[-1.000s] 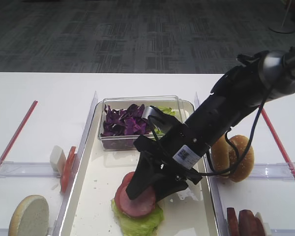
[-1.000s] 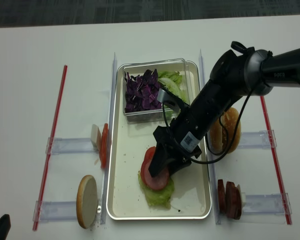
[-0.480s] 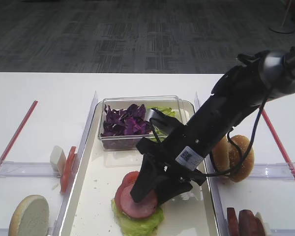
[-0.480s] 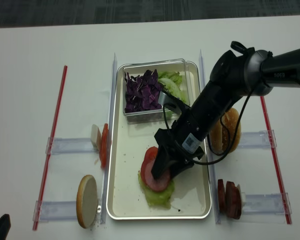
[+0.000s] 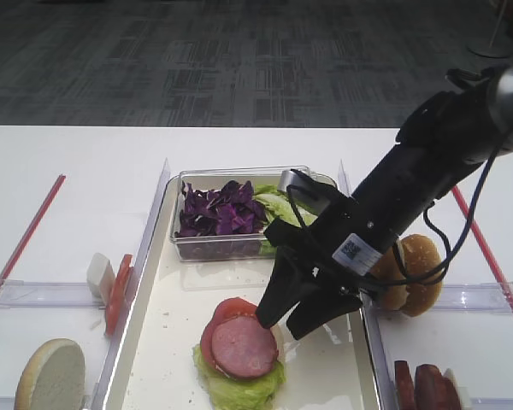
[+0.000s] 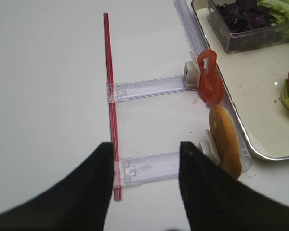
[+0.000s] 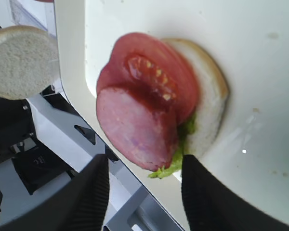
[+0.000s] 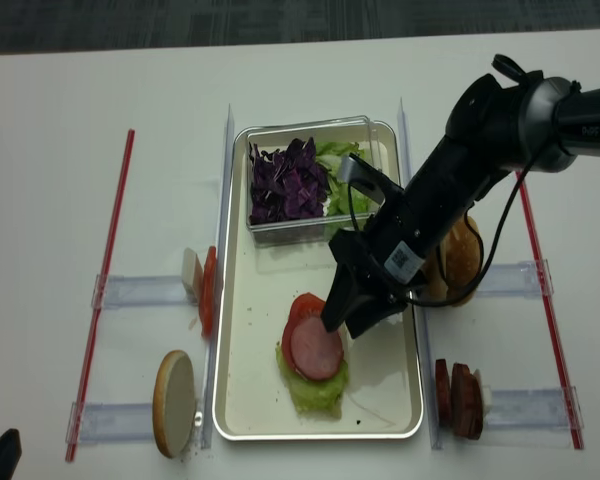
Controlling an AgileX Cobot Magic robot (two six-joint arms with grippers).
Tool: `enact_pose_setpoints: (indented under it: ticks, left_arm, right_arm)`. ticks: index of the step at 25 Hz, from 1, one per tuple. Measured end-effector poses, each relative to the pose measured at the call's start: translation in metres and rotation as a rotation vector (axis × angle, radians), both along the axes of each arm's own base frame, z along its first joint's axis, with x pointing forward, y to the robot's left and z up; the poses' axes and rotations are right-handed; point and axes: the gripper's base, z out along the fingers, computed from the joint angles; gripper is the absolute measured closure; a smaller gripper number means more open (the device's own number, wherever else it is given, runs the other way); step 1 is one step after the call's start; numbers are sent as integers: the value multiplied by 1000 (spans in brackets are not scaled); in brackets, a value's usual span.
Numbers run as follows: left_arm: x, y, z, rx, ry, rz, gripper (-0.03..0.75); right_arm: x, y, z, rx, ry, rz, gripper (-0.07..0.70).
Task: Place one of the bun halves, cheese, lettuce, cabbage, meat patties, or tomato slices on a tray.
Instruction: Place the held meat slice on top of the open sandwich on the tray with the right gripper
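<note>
Right gripper (image 5: 284,318), fingers apart and empty, hovers beside round matte patty (image 5: 244,346) overlapping glossy tomato (image 5: 231,311), ruffled lettuce (image 5: 239,387).

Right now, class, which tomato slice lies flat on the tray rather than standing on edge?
The tomato slice stacked under the meat patty; the other tomato slice stands upright outside the tray, left of it.
</note>
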Motion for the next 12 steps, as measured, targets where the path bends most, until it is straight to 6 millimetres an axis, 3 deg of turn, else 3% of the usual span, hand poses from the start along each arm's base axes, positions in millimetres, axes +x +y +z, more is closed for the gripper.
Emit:
enact_pose_setpoints:
  ticks: [12]
  left_arm:
    - [0,0,0,0,0,0,422]
  right_arm:
    - [-4,-4,22,-24,-43,11,248]
